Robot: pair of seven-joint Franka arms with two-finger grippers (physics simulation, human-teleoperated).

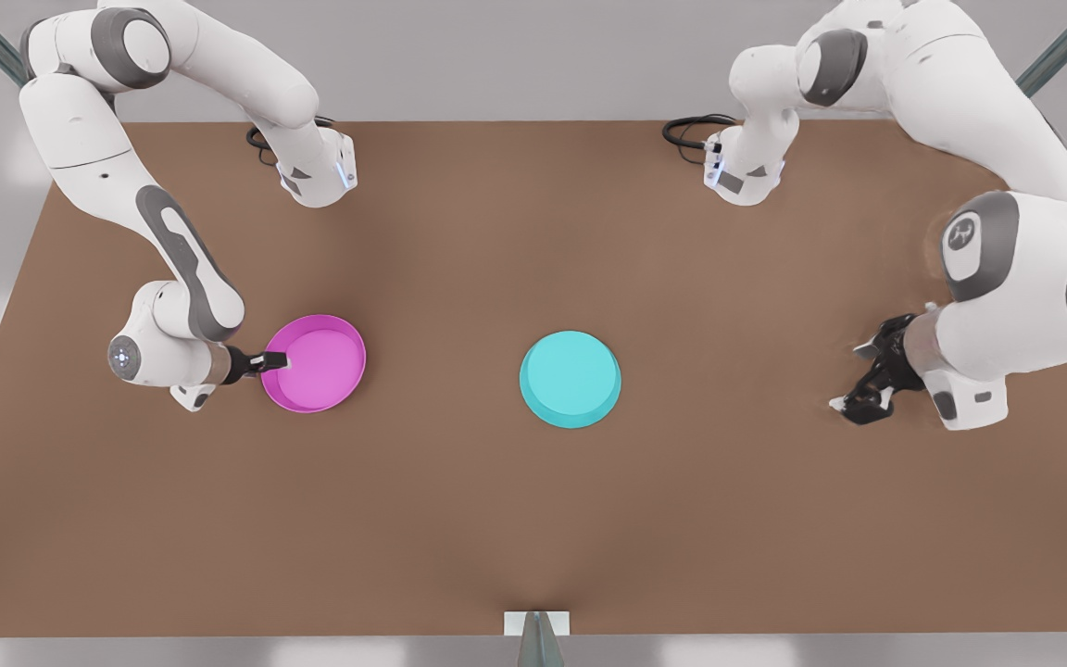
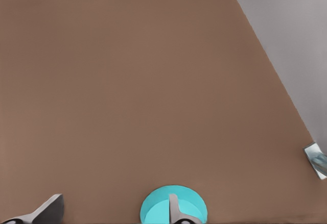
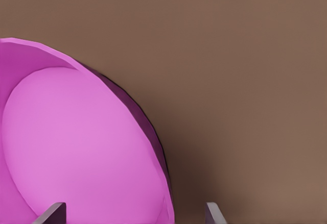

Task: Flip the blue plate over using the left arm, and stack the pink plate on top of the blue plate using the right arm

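The pink plate (image 1: 320, 363) lies rim up on the brown table (image 1: 533, 519) at the front view's left. My right gripper (image 1: 276, 359) reaches over the plate's near rim. In the right wrist view its two fingers stand wide apart, open, astride the rim of the pink plate (image 3: 76, 147), right gripper (image 3: 133, 214). The blue plate (image 1: 571, 378) lies in the middle of the table with its flat underside up. Far off at the front view's right, my left gripper (image 1: 851, 376) hangs low and open, holding nothing. The left gripper (image 2: 110, 215) faces the blue plate (image 2: 158, 208).
A small grey bracket (image 1: 536, 625) sits at the table's front edge, the same bracket (image 2: 317, 158) showing in the left wrist view. Both arm bases with black cables (image 1: 691, 130) stand at the table's back edge. Bare table lies between the two plates.
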